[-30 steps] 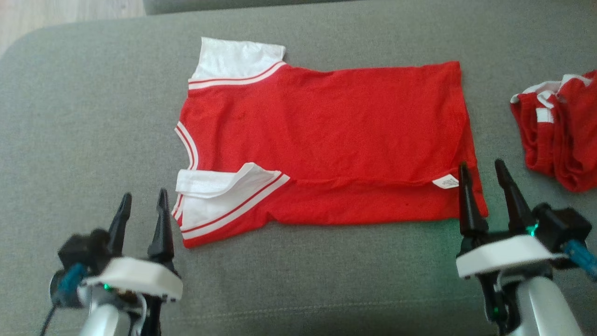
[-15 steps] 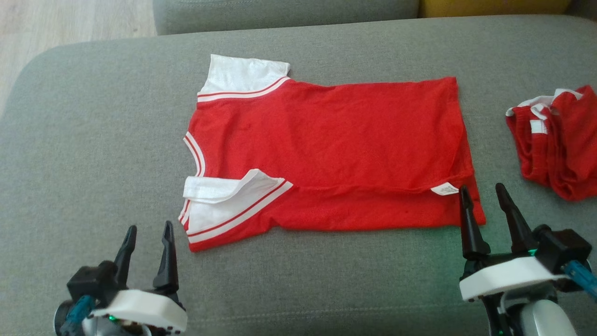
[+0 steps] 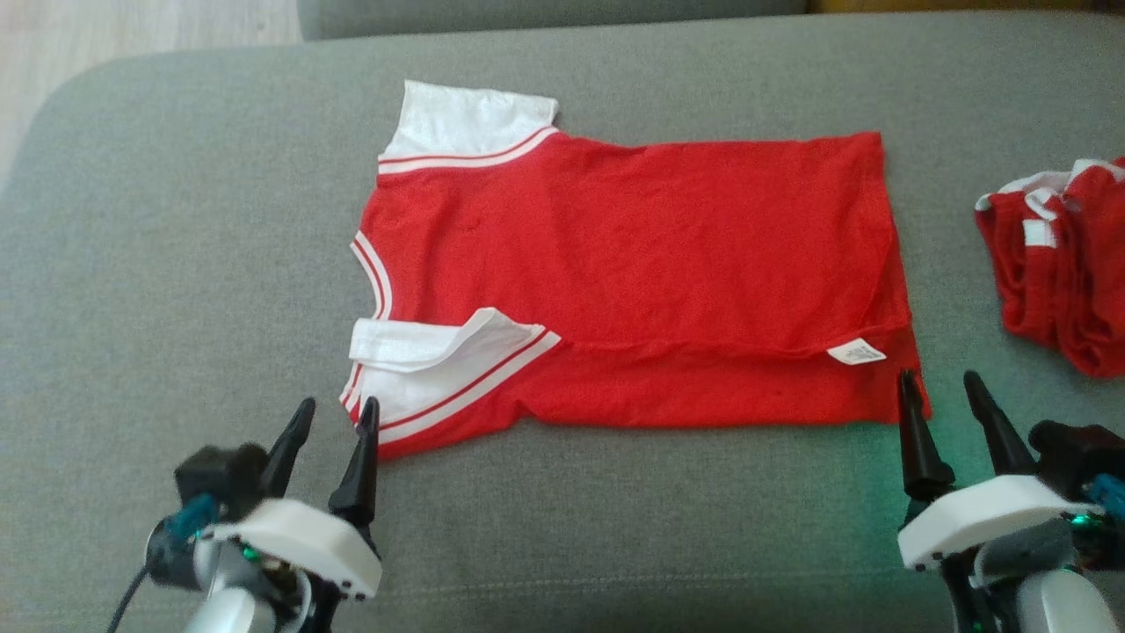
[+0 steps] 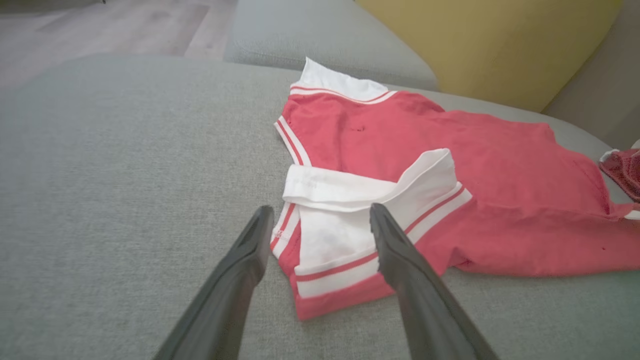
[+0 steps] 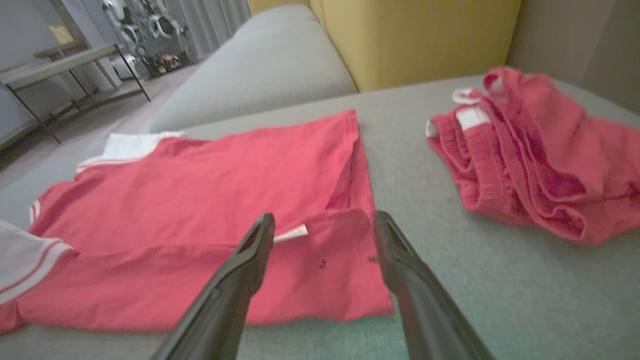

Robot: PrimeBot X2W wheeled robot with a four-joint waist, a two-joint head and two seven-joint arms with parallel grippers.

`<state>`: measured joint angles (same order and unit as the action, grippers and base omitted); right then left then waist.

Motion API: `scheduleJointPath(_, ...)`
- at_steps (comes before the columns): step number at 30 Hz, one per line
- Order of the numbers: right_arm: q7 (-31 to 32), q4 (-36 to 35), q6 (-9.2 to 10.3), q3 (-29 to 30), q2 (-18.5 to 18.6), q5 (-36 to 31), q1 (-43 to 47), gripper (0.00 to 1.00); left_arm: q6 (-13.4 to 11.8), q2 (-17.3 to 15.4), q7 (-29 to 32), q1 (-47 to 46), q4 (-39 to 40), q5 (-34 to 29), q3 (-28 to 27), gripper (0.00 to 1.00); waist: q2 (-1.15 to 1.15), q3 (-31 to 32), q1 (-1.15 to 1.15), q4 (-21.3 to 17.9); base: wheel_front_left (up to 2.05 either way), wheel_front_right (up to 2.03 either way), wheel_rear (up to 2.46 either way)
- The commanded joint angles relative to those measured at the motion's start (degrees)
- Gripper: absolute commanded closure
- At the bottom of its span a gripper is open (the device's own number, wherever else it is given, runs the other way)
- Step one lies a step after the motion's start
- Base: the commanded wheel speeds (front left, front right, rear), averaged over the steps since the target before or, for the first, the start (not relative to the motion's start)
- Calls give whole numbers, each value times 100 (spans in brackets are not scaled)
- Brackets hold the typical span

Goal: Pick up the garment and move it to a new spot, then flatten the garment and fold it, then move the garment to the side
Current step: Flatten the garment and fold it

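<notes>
Now the red shirt (image 3: pixel 633 272) lies spread flat in the middle of the head view on the grey sofa seat (image 3: pixel 176 264), with the collar end toward the left of the frame and the hem toward the right. Its lower edge is folded up over the body, and a white label (image 3: pixel 857 352) shows at the lower right of that fold. A white sleeve (image 3: pixel 439 352) with red stripes is doubled over at the lower left.

My left gripper (image 3: pixel 338 404) sits at the lower left of the frame with its fingers apart, holding nothing. Its tips are just beside the shirt's lower left corner; I cannot tell if they touch it. My right gripper (image 3: pixel 937 378) sits at the lower right, fingers also spread and empty, with its tips at the shirt's lower right corner.

A second, crumpled red garment (image 3: pixel 1068 264) lies at the right edge, apart from the shirt. A yellow cushion (image 4: pixel 490 45) stands at the upper right of my left wrist view.
</notes>
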<state>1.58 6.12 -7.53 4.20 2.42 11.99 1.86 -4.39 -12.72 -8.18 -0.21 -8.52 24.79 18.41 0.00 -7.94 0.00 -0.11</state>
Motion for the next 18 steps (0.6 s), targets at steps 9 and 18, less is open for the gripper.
scheduleJointPath(9, 1060, -74, 4, 299, 46, -98, -384, 0, 186, 2, 693, -579, -508, 469, -147, 0, 0, -572, 0, -5, 0, 0, 0)
scheduleJointPath(18, 1420, 114, 4, 414, 46, 186, -645, 25, 380, 86, 1186, -821, -838, 893, -147, 38, 0, -852, 0, 9, 0, 0, 0)
